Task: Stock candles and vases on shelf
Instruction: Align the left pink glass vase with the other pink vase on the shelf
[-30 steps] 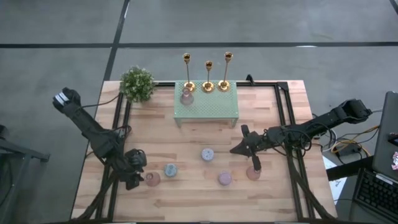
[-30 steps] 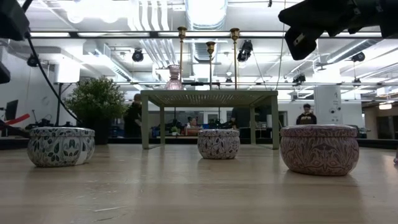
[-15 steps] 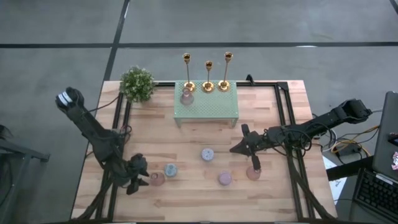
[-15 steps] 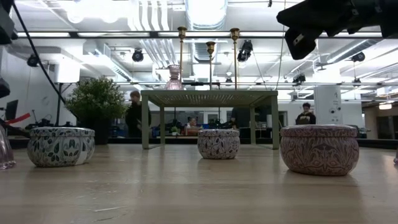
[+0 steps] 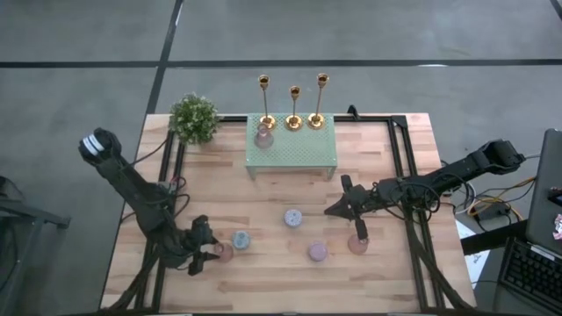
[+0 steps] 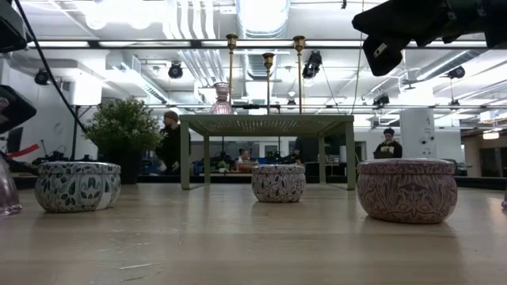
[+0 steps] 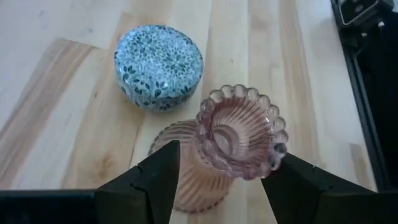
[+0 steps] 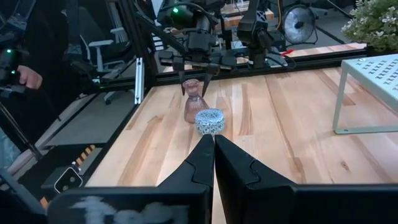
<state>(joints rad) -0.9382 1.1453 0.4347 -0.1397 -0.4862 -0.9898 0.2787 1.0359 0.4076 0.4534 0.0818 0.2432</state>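
A pink ribbed vase (image 7: 239, 134) with a scalloped rim stands upright on the table near its left front. My left gripper (image 7: 227, 168) is open, slanting down, with one finger on each side of the vase's neck; no touch shows. Beside the vase sits the blue-grey candle (image 5: 241, 239). The lavender candle (image 5: 292, 217) and the mauve-pink candle (image 5: 317, 252) sit mid-table. A second vase (image 5: 357, 243) stands under my right arm. A third vase (image 5: 263, 136) stands on the mint-green shelf (image 5: 303, 156). My right gripper (image 8: 213, 158) hangs shut above the table, right of the middle.
Three gold candlesticks (image 5: 293, 105) stand along the shelf's far edge. A leafy potted plant (image 5: 193, 118) sits at the far left corner. Black frame rails (image 5: 406, 175) run along both table sides. People show in the room beyond the table.
My left gripper has gone down and toward the table's near edge, tipping its fingers further downward, and has come around the near-left vase. The gap between its fingers looks the same. The vase has shifted a little toward the blue-grey candle.
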